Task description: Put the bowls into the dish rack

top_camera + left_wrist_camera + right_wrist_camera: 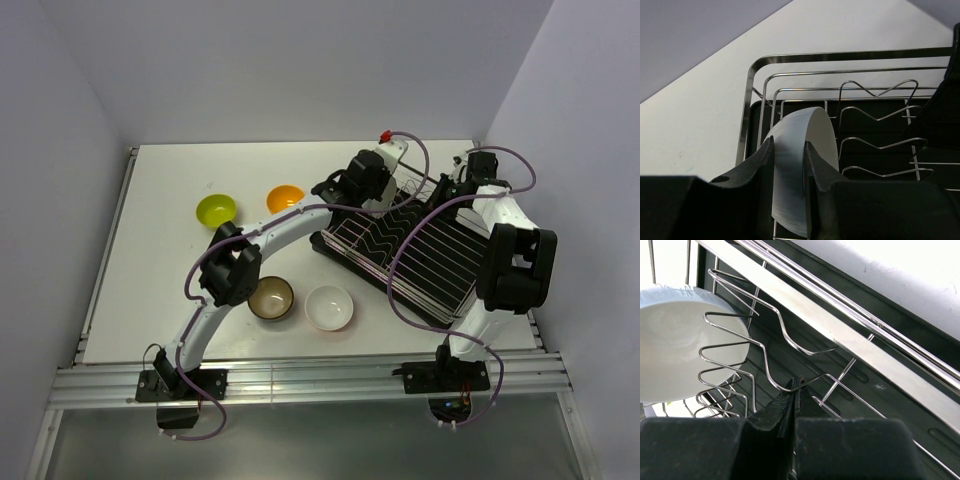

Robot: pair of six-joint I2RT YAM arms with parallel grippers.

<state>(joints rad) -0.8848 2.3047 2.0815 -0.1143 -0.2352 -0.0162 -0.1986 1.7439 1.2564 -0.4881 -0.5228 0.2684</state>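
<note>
A white bowl (812, 130) stands on edge in the dish rack (752, 85), at a corner. The left gripper (789, 143) has its jaws close around the rim; whether they grip is unclear. The right gripper (794, 386) has its jaws closed and empty. The bowl looks rigid, light and slick, so the rim is the best place to pinch.

White bowl (807, 145) cut off by my left wrist view's bottom edge, cropped at right wrist view's left edge, partly hidden from above under left arm (290, 222)
</note>
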